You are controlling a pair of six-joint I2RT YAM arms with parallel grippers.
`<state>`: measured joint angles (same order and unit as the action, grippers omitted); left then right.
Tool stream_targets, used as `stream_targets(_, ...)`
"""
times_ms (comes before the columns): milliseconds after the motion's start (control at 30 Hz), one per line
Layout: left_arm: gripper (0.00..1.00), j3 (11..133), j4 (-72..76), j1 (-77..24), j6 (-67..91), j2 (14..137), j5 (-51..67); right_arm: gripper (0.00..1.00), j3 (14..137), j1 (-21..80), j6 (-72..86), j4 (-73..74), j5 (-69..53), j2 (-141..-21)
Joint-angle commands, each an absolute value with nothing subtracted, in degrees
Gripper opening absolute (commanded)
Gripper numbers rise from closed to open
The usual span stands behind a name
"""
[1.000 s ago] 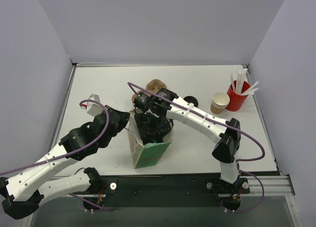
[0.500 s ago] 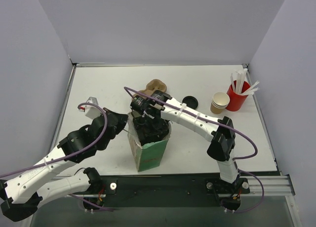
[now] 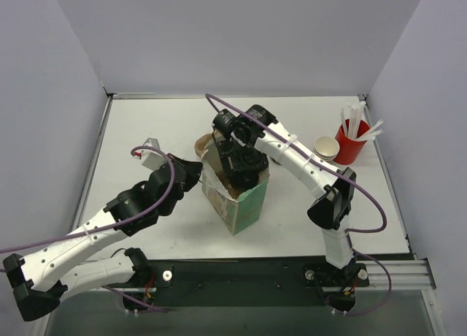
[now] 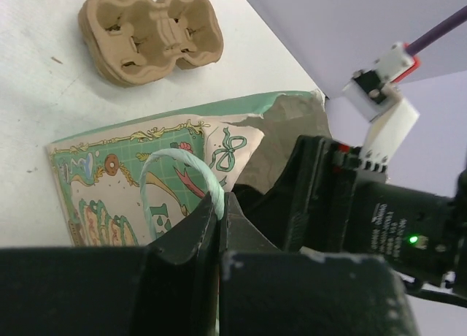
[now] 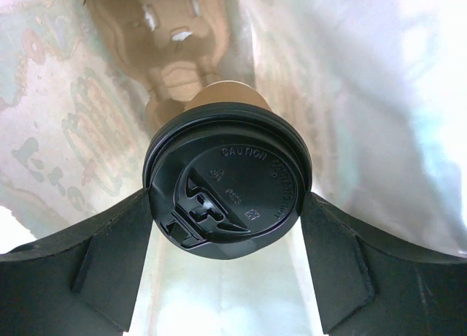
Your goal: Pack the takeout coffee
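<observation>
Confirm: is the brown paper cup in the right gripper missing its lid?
No, a round black plastic lid caps the brown paper cup in the right gripper.

White arm links [image 3: 58, 256], black joint housings [image 3: 328, 208], purple cables [image 3: 173, 177] — zip-tied, green status light [image 4: 414, 239]

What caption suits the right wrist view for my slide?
Right hand grips the lidded takeout coffee inside the paper bag.

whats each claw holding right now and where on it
Right claw grips the takeout coffee by opposite sides of its black lid, inside the bag. Left claw pinches the bag's green handle loop.
</observation>
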<state>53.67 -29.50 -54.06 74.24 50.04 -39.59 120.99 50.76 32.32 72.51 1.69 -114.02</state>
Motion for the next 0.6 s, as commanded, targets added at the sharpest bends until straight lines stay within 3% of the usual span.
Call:
stream_targets(0, 0.0, 53.79, -15.76, -54.32, 70.14, 53.61, -40.25, 0.15, 125.15, 48.17, 26.64, 80.42, 7.39, -114.34)
stream_targets(567, 0.0, 53.0, -16.61, -55.46, 70.66, 57.13, -44.3, 0.15, 114.0, 48.25, 29.18, 73.48, -7.29, -110.04)
